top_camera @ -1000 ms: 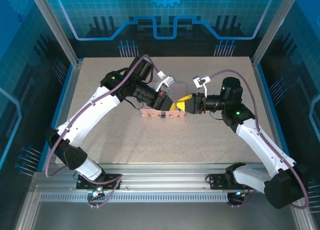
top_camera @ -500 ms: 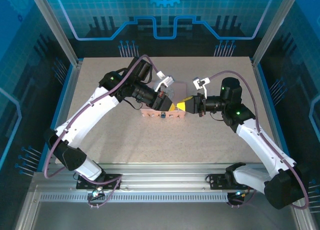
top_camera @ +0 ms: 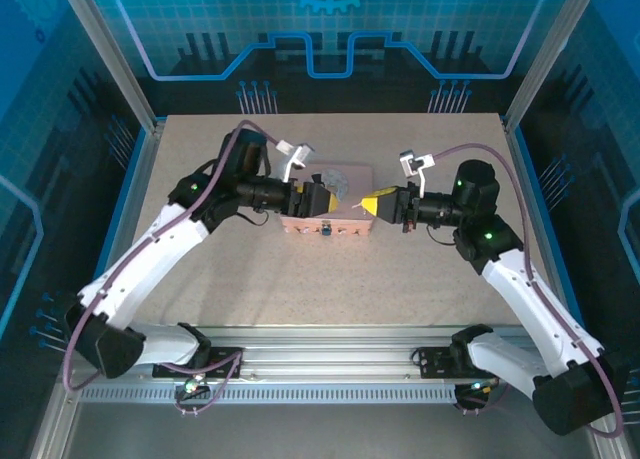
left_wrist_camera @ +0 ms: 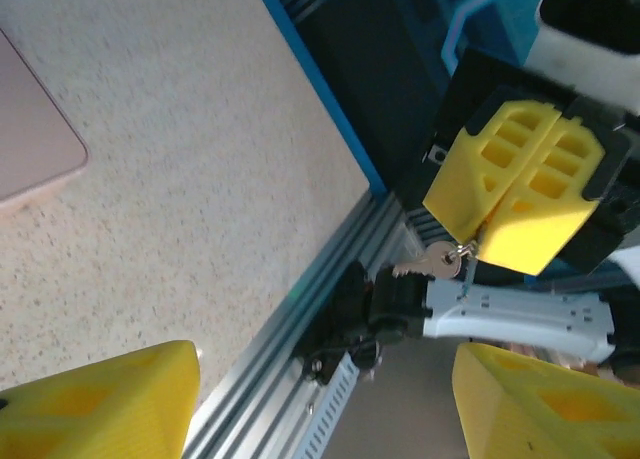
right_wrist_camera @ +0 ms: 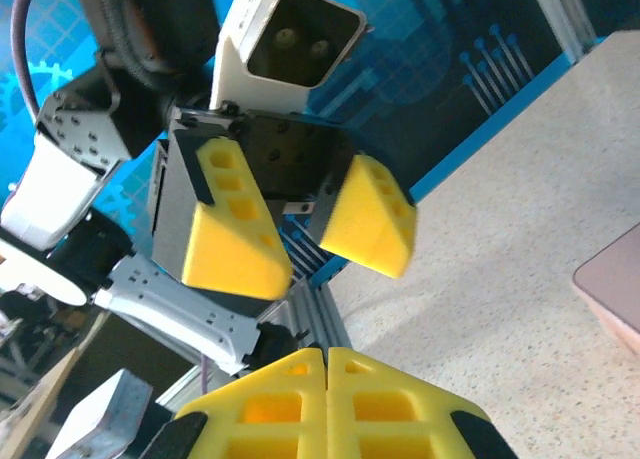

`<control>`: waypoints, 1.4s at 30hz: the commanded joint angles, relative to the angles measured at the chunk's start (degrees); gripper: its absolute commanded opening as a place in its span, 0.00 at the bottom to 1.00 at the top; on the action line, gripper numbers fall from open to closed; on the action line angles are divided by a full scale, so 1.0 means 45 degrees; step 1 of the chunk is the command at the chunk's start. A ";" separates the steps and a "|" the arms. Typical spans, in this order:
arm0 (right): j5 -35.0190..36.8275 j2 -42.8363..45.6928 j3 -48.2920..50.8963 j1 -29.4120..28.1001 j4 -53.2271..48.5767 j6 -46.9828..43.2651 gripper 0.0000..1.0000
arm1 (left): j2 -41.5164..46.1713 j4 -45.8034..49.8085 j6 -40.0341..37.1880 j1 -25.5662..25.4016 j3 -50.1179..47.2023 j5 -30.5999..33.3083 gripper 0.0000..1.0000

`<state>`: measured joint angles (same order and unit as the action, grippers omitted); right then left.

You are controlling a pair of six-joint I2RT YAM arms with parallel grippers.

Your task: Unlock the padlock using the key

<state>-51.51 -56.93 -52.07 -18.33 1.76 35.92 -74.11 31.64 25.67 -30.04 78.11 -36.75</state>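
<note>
The tiny dark padlock with its blue part hangs at the front edge of the pink tin. My right gripper hovers just right of the tin, shut on a small silver key that dangles from its yellow fingertips; its pads meet with no gap. My left gripper hovers over the tin, facing the right one a short gap away. It is open with nothing between its yellow fingers. The left wrist view looks past its own fingers at the right gripper.
The tin's corner shows in the wrist views. The speckled tabletop is bounded by a blue rim and an aluminium rail at the near edge. Frame posts stand at the back corners.
The left arm has drawn back to the left, so its gripper no longer meets the right one. The right gripper has shifted slightly right, now holding the key.
</note>
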 commanded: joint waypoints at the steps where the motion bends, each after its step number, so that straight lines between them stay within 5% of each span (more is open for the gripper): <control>1: 0.1060 0.0359 0.0137 0.0096 0.0031 -0.0174 0.00 | 0.0952 -0.2613 0.1748 0.0114 -0.0762 0.0963 0.71; 9: 0.6420 0.0866 -0.0663 -0.1053 -0.2888 -0.3688 0.00 | 0.1645 -0.3154 0.3640 0.0433 -0.2089 0.2831 0.73; 18: 1.4142 -0.0375 -0.1547 -0.4423 -0.1312 -1.0829 0.00 | 0.1136 -0.3375 0.5312 0.0817 -0.2753 0.3190 0.77; 24: 1.5391 -0.0666 -0.0637 -0.5722 0.2032 -1.5778 0.00 | 0.1201 -0.3822 0.6068 0.0986 -0.3074 0.3192 0.77; 30: 1.4415 -0.0045 0.1133 -0.6356 0.4787 -1.9813 0.00 | 0.0926 -0.4360 0.6894 0.1108 -0.2584 0.2870 0.75; 42: 1.4688 0.1283 0.1533 -0.7321 0.4414 -2.1034 0.00 | -0.0077 -0.8058 1.0157 0.0795 -0.1971 0.1479 0.63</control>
<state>14.15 -52.21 -45.95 -50.37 19.20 -56.66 -72.77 2.20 65.76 -25.76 67.09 -26.59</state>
